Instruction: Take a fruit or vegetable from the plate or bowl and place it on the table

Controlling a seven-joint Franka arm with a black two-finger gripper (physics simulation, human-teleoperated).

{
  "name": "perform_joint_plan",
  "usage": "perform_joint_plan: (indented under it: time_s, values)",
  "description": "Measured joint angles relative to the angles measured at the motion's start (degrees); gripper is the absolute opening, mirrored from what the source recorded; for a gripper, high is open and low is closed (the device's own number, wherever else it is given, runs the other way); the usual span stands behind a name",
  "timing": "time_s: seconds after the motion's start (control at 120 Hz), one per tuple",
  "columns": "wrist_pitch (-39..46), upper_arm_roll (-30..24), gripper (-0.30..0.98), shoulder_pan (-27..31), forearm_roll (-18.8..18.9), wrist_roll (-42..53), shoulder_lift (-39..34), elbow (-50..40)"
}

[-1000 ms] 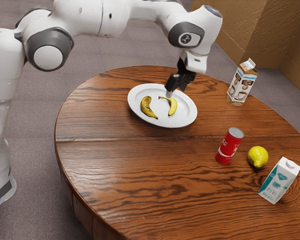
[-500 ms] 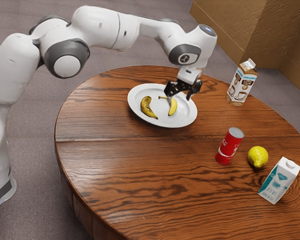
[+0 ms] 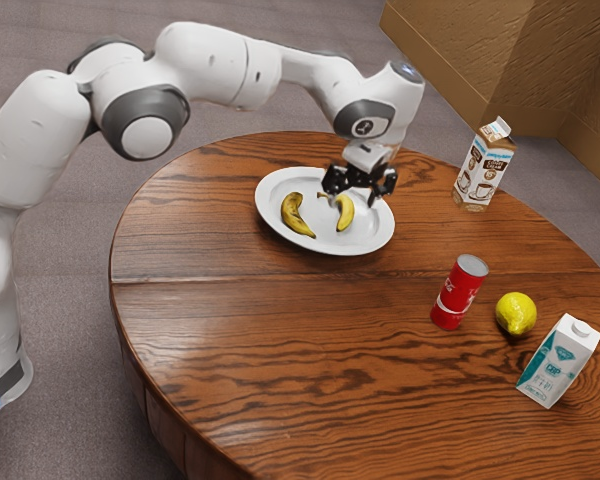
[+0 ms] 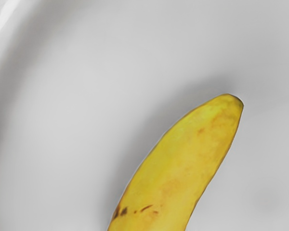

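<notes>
The black gripper (image 3: 361, 202) is open over the plate's side nearer the exterior view's right, its two fingers spread apart. The yellow banana (image 3: 345, 215) lies on the white plate (image 3: 280, 232), just below the gripper, with its upper part partly behind one finger. A browner banana (image 3: 295, 215) rests on the same plate, toward the exterior view's left. In the wrist view the end of a yellow banana (image 4: 183, 159) is close under the hand, over the white plate surface (image 4: 77, 115).
On the wooden table (image 3: 270, 340), toward the exterior view's right, are a red can (image 3: 459, 292), a lemon (image 3: 516, 314) and a white-and-teal carton (image 3: 559, 362). A brown-and-white carton (image 3: 484, 166) is near the far edge, beyond the plate.
My hand has turned, so the fingers now appear spread side by side, and has shifted slightly toward the exterior view's left in the last half second. Both bananas have stayed put.
</notes>
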Motion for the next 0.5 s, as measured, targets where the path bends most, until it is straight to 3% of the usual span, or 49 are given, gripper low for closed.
perform_joint_plan:
  time_s: [0.5]
  values:
    - [0.41,-0.03,0.70,0.79,-0.18,5.04,1.54,0.18]
